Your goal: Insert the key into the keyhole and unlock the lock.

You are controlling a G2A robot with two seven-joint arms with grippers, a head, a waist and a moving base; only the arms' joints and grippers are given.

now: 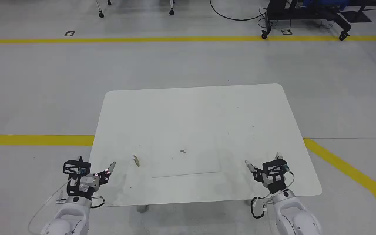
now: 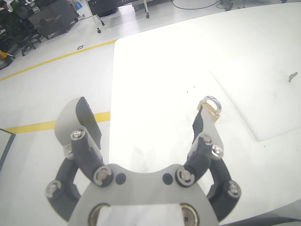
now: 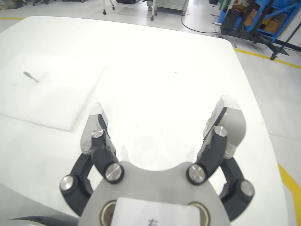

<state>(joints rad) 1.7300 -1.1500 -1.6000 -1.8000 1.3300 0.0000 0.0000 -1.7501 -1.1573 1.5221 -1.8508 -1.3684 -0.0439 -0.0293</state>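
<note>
So, nothing done yet: left jaws spread, empty, at the white worktop [image 1: 194, 111] near-left edge; small brass padlock with steel shackle [image 2: 214, 114] just beyond them; small grey metal key [image 1: 183, 151] lying apart, mid-worktop; right jaws released too. Pickup, insertion, turn all remain. Left wrist view resolves shackle and body; top view gives a speck

The left fingers [image 2: 85, 118] stand spread wide with bare desk [image 2: 164, 59] between them. A padlock [image 2: 215, 116] sits just past one fingertip, blocking that side. Ahead of the spread right fingers [image 3: 231, 121] the desk runs open. A thin mat [image 3: 51, 99] with a small key [image 3: 30, 76] lies off towards the other arm.
</note>
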